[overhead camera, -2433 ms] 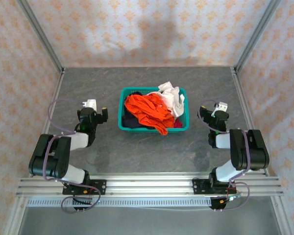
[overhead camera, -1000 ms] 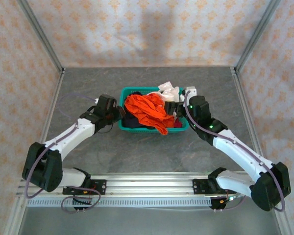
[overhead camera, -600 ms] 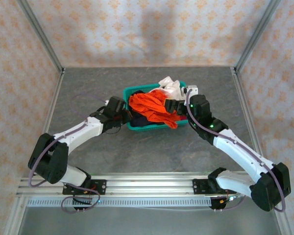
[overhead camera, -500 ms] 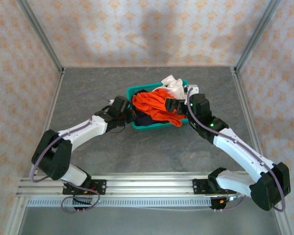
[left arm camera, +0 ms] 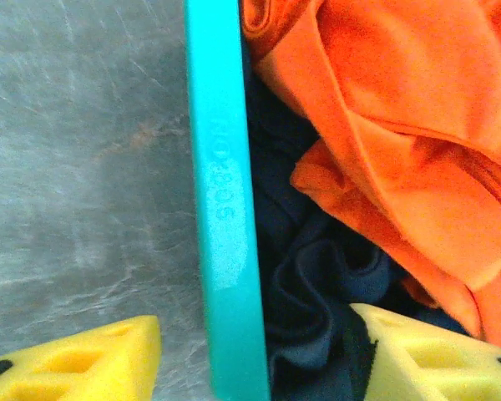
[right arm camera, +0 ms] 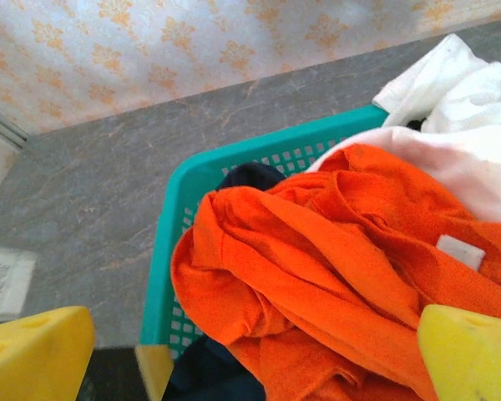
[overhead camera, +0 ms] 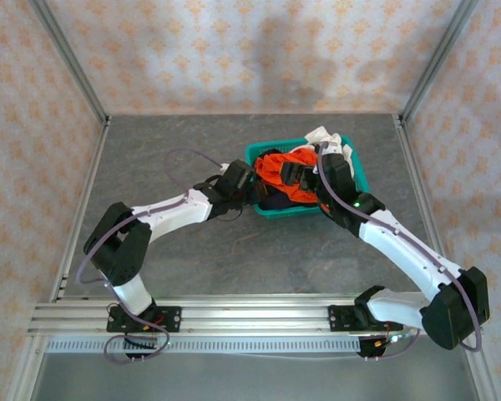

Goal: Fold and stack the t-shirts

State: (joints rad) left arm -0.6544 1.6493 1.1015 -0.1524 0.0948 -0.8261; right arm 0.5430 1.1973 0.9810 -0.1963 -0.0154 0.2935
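shirts: orange t-shirt [right arm camera: 317,276] heaped over navy t-shirt [left arm camera: 309,276] in teal basket [left arm camera: 221,192], white t-shirt [right arm camera: 468,92] behind | left gripper [left arm camera: 259,359]: jaws apart astride the basket rim (one finger outside, one over navy cloth), grasping nothing | right gripper [right arm camera: 250,351]: spread wide above the orange t-shirt, empty

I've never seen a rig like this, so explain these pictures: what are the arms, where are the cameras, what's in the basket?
The left arm and right arm are white robot arms bolted to a grey table. One picture looks down from above; the other two come from wrist cameras. A teal plastic mesh basket holds an orange t-shirt, a white t-shirt and a dark navy t-shirt. The left jaws stand open astride the basket's rim; the right jaws hang open over the orange t-shirt. Nothing is held.
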